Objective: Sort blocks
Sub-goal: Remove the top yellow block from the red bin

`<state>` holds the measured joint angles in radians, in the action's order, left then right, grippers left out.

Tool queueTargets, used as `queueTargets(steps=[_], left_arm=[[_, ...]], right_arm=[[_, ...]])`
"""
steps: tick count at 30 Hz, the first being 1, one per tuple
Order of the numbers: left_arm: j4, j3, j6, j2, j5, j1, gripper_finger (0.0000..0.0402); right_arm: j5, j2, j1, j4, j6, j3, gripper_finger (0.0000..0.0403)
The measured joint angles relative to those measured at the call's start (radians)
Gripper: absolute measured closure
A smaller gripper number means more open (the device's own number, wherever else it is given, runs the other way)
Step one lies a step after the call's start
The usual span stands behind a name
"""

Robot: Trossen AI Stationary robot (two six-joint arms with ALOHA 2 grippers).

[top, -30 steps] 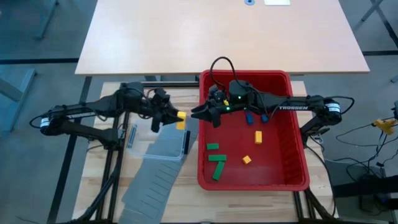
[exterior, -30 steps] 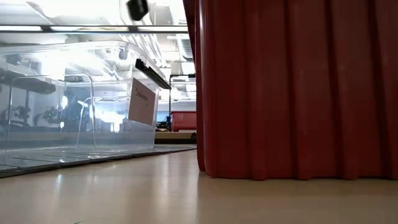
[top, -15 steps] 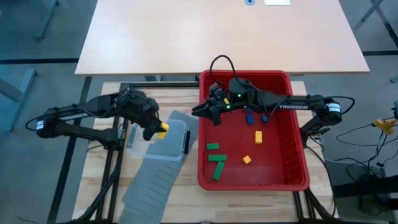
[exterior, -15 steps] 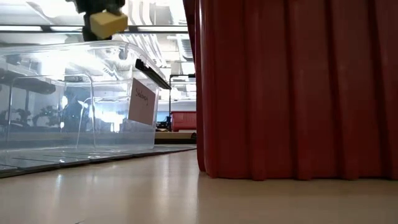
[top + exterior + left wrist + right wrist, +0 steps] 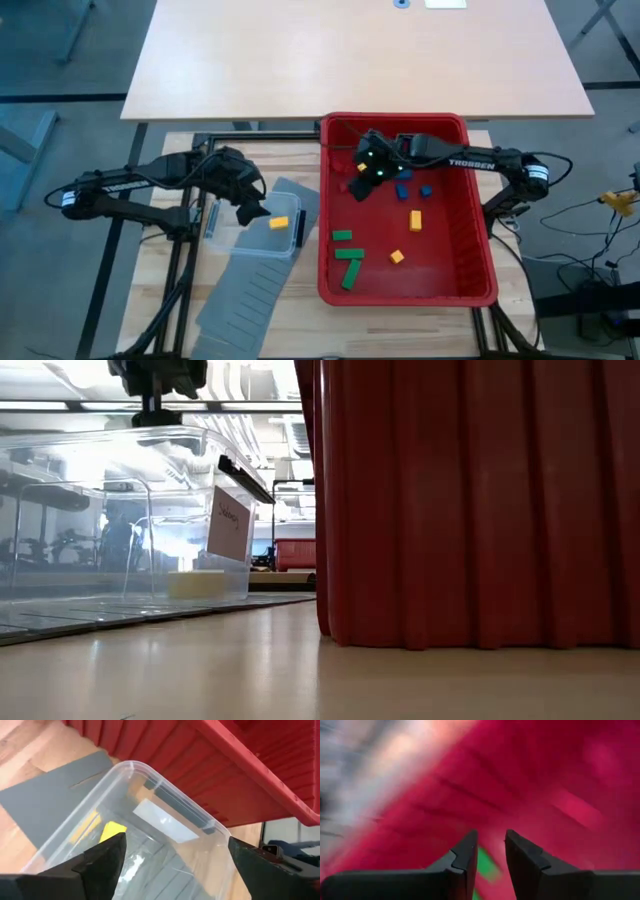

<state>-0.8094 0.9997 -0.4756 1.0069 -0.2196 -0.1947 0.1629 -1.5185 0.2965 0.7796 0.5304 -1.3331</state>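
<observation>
A yellow block (image 5: 279, 222) (image 5: 195, 584) (image 5: 112, 831) lies flat on the floor of the clear tub (image 5: 255, 230), left of the red bin (image 5: 480, 290). My left gripper (image 5: 250, 212) (image 5: 175, 840) hangs open above the tub, tipped down, touching nothing. Inside the bin lie green blocks (image 5: 349, 254), a yellow bar (image 5: 415, 220), an orange cube (image 5: 397, 257) and blue blocks (image 5: 403, 190). My right gripper (image 5: 362, 185) (image 5: 490, 837) points down into the bin's far left part. A narrow gap shows between its fingers and nothing is in it.
The tub stands on a grey slotted divider panel (image 5: 250, 290) that runs toward the near edge. The red bin's tall wall (image 5: 470, 500) fills the low view's right half. A larger pale table (image 5: 350, 50) stands beyond the work table.
My left gripper has carried the yellow block from beside the bin toward the table's left and over the tub. It has tipped down, opened and let go, and the block has dropped onto the tub's floor. My right gripper has tipped down and gone rightward, deeper into the bin.
</observation>
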Motion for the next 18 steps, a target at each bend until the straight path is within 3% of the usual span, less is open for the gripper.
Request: queueTargets(steps=[5, 11, 18], left_arm=[[0.001, 0.000, -0.001, 0.000, 0.013, 0.000, 0.0087], [0.002, 0.000, -0.016, 0.000, 0.020, -0.001, 0.0088], [0.002, 0.000, -0.033, 0.000, 0.033, -0.001, 0.0088]], right_arm=[[-0.217, 0.000, 0.072, 0.333, -0.023, 0.000, 0.0349], [-0.127, 0.001, 0.141, 0.426, -0.060, 0.010, 0.0341], [-0.100, 0.004, 0.137, 0.567, -0.023, 0.105, 0.0271]])
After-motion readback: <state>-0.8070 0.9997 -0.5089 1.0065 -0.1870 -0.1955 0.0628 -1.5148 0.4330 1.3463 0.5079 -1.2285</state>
